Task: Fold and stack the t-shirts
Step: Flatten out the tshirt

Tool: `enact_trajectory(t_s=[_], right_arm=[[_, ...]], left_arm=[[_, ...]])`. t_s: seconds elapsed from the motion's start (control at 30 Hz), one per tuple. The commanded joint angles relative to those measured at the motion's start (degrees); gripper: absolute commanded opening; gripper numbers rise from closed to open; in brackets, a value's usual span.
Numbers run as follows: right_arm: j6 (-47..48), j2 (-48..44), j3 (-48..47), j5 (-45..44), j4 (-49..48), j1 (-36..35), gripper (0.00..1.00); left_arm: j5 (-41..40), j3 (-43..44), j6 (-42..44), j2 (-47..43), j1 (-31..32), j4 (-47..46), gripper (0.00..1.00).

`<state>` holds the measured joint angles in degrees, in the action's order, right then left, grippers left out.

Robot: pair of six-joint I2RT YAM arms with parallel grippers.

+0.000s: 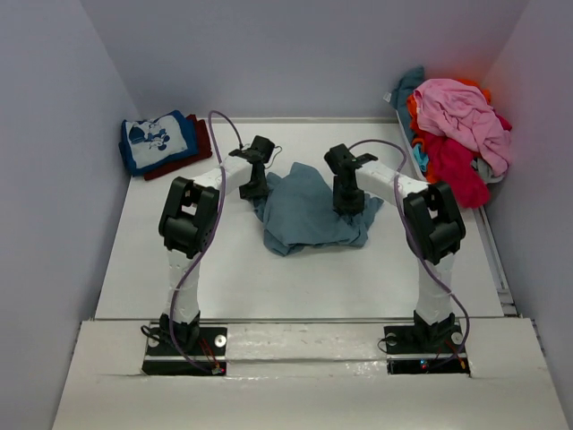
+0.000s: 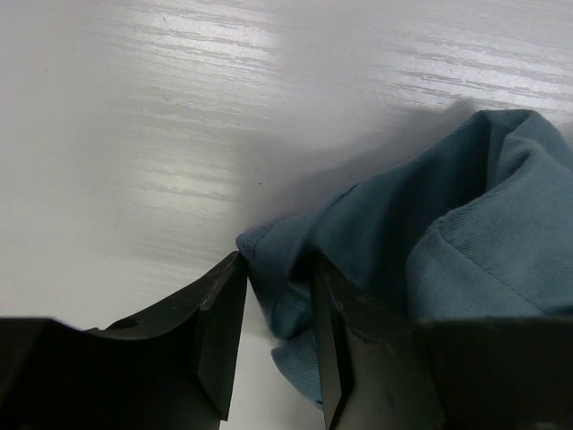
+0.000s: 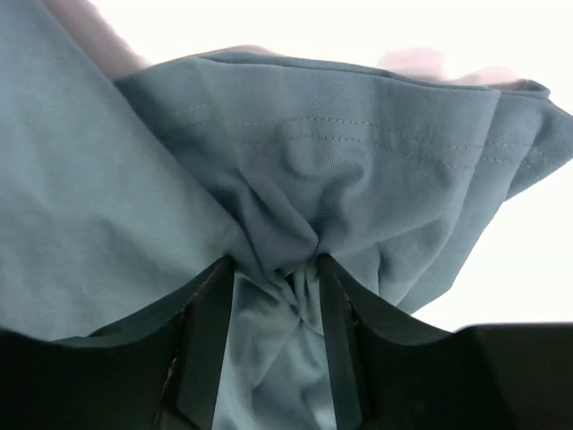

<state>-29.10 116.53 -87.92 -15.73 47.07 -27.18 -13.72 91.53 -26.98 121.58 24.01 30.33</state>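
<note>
Right, both tools bite into the slate-blue t-shirt (image 1: 304,215) at mid-bench

The slate-blue t-shirt lies crumpled in the middle of the bench (image 1: 179,269), spread out but full of wrinkles, between the two arms. The left tool (image 1: 255,190) is down at the shirt's left edge. From the left wrist, a rolled fold of hem sits in the narrow gap between the fingers (image 2: 224,322). It looks nipped on both sides, though the angle makes that hard to swear to. The right tool (image 1: 347,204) is planted on the shirt's right side. The right wrist view is clear: the cloth gathers into a tight bunch between the fingers (image 3: 206,340), creases fanning out from the pinch.

At the far left corner a folded blue t-shirt with white cartoon print (image 1: 159,139) sits on top of a folded dark red t-shirt (image 1: 205,141). At the far right, well apart from the arms, is a loose heap. The pink t-shirt (image 1: 461,112) is on top, the red t-shirt (image 1: 452,161) below it, and the teal t-shirt (image 1: 410,85) is peeking out at the back.
</note>
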Motion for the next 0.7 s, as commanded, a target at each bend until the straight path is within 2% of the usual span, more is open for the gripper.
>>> enact_trajectory(t_s=[0.0,0.07,0.1,0.13,0.37,0.67], right_arm=[[0.80,0.54,-4.19,1.83,-2.42,-0.07,0.34],[0.98,1.06,-4.45,2.71,-2.33,-0.07,0.22],[1.06,1.07,-4.19,2.63,-2.42,-0.07,0.10],[0.98,0.98,-3.93,2.46,-2.59,-0.07,0.07],[1.15,-1.65,-2.43,-0.01,-1.98,0.46,0.07],[0.19,-9.12,-0.33,-1.85,0.04,2.75,0.07]], left_arm=[[-0.87,1.29,0.44,-1.78,0.07,2.10,0.32],[-1.14,1.29,0.26,-1.87,0.07,2.45,0.19],[-1.23,1.37,0.09,-1.96,0.07,2.63,0.09],[-1.31,1.37,0.09,-1.96,0.07,2.89,0.06],[-2.45,0.15,-1.14,-4.24,-0.54,2.98,0.06],[-4.21,-3.72,-1.49,-11.44,-5.72,2.63,0.06]])
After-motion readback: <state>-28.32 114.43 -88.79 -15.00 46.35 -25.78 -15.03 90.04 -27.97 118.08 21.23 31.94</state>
